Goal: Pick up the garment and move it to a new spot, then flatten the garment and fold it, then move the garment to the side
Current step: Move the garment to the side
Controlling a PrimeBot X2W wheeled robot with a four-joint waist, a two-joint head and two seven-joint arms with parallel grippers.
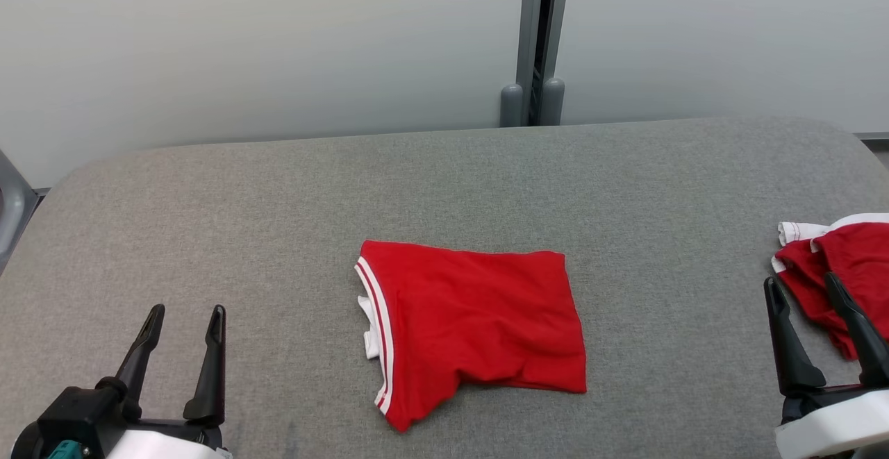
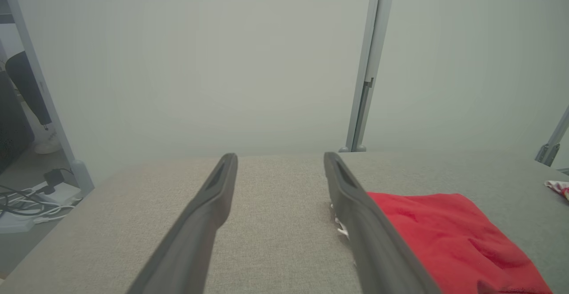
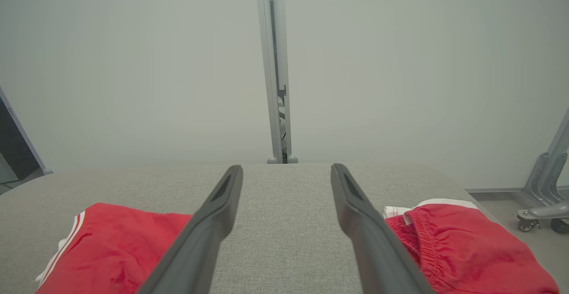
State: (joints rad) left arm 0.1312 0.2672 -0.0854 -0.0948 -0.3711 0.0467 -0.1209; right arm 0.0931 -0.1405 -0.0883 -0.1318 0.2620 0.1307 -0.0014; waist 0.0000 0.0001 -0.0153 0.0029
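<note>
Red garment (image 1: 479, 320) lies folded on grey table (image 1: 278, 202).

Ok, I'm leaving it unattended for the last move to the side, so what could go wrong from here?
1. The folded red garment lies loose in the middle of the table, its near edge rumpled; a grab from one side might pull the fold open.
2. A second red garment lies at the table's right edge beside the open right gripper; that gripper could snag it, or a move to that side could mix the two.
</note>
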